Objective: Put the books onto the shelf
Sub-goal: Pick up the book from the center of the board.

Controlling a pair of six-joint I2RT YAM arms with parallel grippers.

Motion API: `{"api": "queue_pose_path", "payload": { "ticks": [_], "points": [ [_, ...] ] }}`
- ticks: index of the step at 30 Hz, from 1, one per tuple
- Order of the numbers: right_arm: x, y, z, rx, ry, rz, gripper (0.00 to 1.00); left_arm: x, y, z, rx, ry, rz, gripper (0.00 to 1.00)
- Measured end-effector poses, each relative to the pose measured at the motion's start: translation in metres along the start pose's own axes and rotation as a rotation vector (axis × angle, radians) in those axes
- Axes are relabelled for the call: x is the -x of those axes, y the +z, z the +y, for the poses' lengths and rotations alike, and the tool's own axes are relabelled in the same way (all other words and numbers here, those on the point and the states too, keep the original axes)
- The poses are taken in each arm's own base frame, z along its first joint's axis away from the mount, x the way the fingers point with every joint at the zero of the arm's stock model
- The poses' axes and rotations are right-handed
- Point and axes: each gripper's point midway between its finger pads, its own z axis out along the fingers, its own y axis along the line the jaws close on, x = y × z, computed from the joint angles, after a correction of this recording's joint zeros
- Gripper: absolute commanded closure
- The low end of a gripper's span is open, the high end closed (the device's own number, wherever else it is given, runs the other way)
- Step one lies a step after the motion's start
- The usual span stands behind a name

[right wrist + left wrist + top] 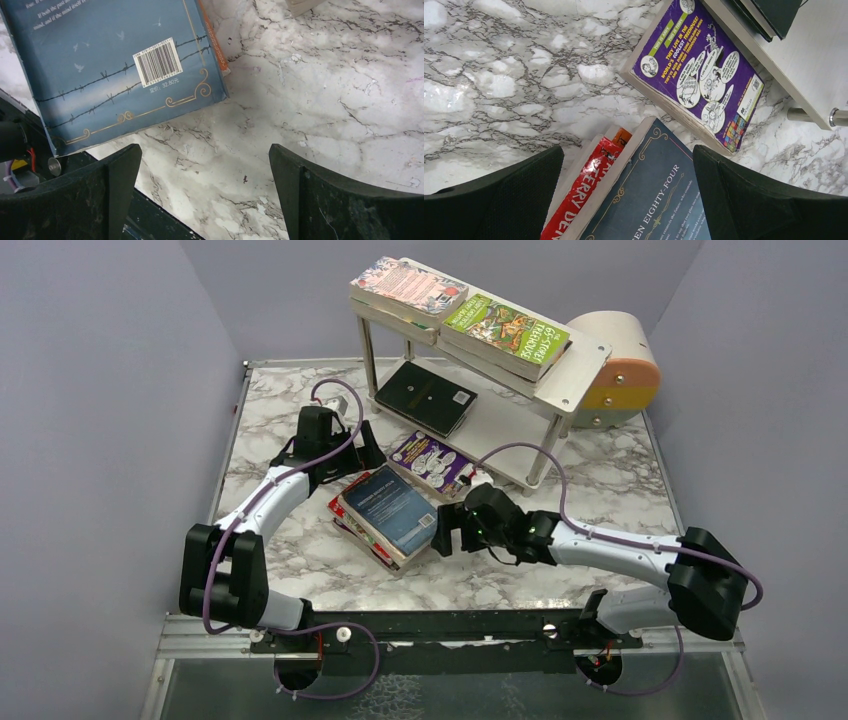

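Note:
The shelf [562, 380] stands at the back with a pink-patterned book [410, 285] and a green book [505, 330] on its top board. A black book [427, 397] lies on the lower board. A purple cartoon book [430, 460] [699, 75] lies on the table against the lower board's front edge. A blue book [388, 510] [659, 195] [100, 60] tops a small stack mid-table, with a red book [584, 195] and an orange one under it. My left gripper [350, 455] [628, 152] hovers open over the stack's far corner. My right gripper [447, 530] [205, 150] is open over bare marble beside the stack's near right corner.
A round beige-and-orange box [615, 370] sits behind the shelf's right end. The shelf's metal leg [814, 116] stands close to the purple book. Grey walls close in the marble table [300, 570] on three sides, and a dark rail [430, 625] runs along its near edge.

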Motion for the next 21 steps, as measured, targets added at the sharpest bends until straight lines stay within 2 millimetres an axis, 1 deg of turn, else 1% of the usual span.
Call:
{"api": "queue_pose_path", "payload": {
  "ticks": [6,10,12,16,21],
  "points": [
    [-0.012,0.010,-0.005,-0.023,-0.015,0.040,0.03,-0.002,0.001,-0.003,-0.015,-0.008,0.011,0.01],
    [-0.017,0.017,-0.008,-0.040,-0.028,0.063,0.03,-0.008,0.002,-0.004,-0.027,-0.019,0.032,0.02],
    [-0.015,0.018,-0.006,-0.040,-0.033,0.063,0.03,-0.012,0.004,-0.003,-0.031,-0.025,0.050,0.02],
    [-0.004,0.020,0.002,-0.025,-0.046,0.044,0.03,-0.020,0.008,-0.001,-0.028,-0.037,0.080,0.02],
    [0.007,0.029,0.010,-0.020,-0.072,0.035,0.03,-0.028,0.013,0.004,-0.018,-0.049,0.114,0.02]
  ]
}}
